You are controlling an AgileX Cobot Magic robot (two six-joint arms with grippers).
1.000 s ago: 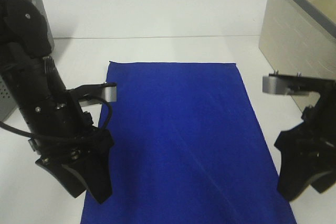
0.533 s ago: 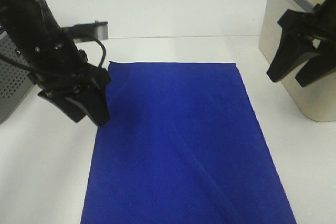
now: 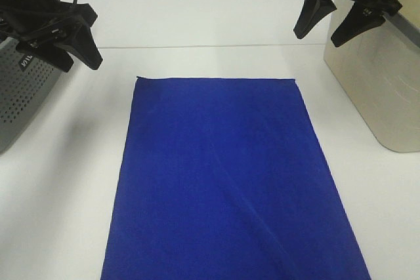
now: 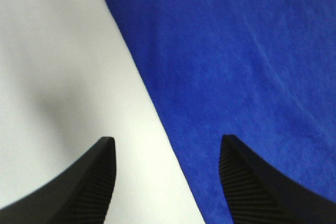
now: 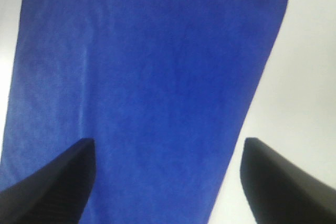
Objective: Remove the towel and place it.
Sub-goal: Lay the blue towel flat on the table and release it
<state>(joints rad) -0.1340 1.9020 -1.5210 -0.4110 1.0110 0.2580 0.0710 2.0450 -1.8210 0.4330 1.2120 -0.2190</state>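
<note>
The towel [image 3: 223, 175] is a large royal-blue cloth lying flat on the white table, with a faint diagonal crease toward its near right. My left gripper [image 3: 77, 62] hangs open and empty above the table, beyond the towel's far left corner. My right gripper [image 3: 319, 37] hangs open and empty past the far right corner, raised off the table. In the left wrist view the towel [image 4: 236, 51] and its long edge lie far below the left gripper [image 4: 165, 142]. The right wrist view looks down on the towel [image 5: 147, 77] between the spread fingers of the right gripper [image 5: 168, 144].
A grey perforated basket [image 3: 23, 96] stands at the left edge of the table, under the left arm. A beige basket [image 3: 377, 86] stands at the right, just behind the right gripper. White table [image 3: 65, 195] shows on both sides of the towel.
Both arms have risen from beside the towel's near half and swung back to its far corners. The right jaws now stand wider. The towel stays flat in place.
</note>
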